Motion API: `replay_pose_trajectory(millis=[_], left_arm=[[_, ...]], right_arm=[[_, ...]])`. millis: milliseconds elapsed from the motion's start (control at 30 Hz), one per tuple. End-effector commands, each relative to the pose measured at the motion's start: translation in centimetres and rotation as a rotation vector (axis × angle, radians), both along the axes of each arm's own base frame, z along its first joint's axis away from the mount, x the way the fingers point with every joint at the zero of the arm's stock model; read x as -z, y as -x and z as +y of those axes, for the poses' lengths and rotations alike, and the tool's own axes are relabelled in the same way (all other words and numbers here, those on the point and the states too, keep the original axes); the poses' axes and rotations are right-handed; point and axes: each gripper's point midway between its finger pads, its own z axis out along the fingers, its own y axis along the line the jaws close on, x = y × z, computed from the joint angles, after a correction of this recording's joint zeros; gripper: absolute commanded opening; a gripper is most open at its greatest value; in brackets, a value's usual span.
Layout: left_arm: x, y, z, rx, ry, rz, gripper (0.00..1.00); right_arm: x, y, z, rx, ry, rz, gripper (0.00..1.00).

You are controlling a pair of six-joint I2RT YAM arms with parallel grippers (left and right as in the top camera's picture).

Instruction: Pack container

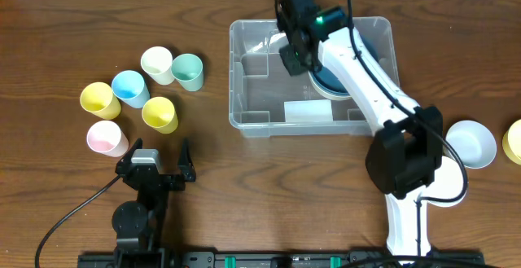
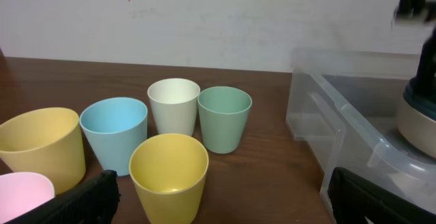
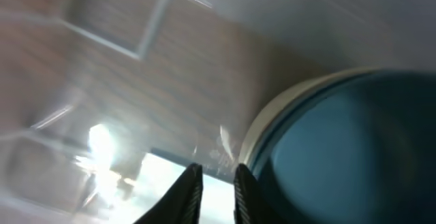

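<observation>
Container (image 1: 238, 97): mouth up, long axis left-right.
Room: blue bowl (image 1: 368, 46) at right end, left floor open.
Right gripper (image 1: 291, 56): by bowl's rim, jaws barely parted, empty.
Left gripper (image 1: 157, 160): jaws wide.

The overhead camera looks straight down on the worktop (image 1: 65, 24) from well above, with the arm bases at the lower edge of the frame. The left wrist camera sits low, close to the surface, facing level across the cups (image 2: 174, 108) toward a pale wall. With the overhead view it shares those cups and the near end of the container (image 1: 244, 72). The right wrist camera is above the container, very near and blurred, angled down at its floor and the blue bowl (image 3: 354, 156), which the overhead view also shows.
</observation>
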Motion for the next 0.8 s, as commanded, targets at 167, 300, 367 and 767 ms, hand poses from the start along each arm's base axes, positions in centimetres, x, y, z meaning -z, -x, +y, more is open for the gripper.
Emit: replay_pose_trajectory(millis=[167, 300, 367, 767], left_arm=[[1.5, 0.1, -0.1, 0.009, -0.004, 0.045, 0.98], [1.5, 0.1, -0.1, 0.009, -0.004, 0.045, 0.98], [1.5, 0.1, -0.1, 0.009, -0.004, 0.045, 0.98], [1.5, 0.1, -0.1, 0.009, -0.004, 0.045, 0.98]], right_arm=[[-11.1, 0.8, -3.9, 0.16, -0.066, -0.122, 0.45], [-11.0, 2.3, -9.9, 0.317, -0.034, -0.03, 0.49], [-10.8, 3.1, -12.6, 0.388, -0.018, 0.013, 0.5], [-10.3, 7.8, -23.1, 0.735, -0.022, 0.202, 0.48]])
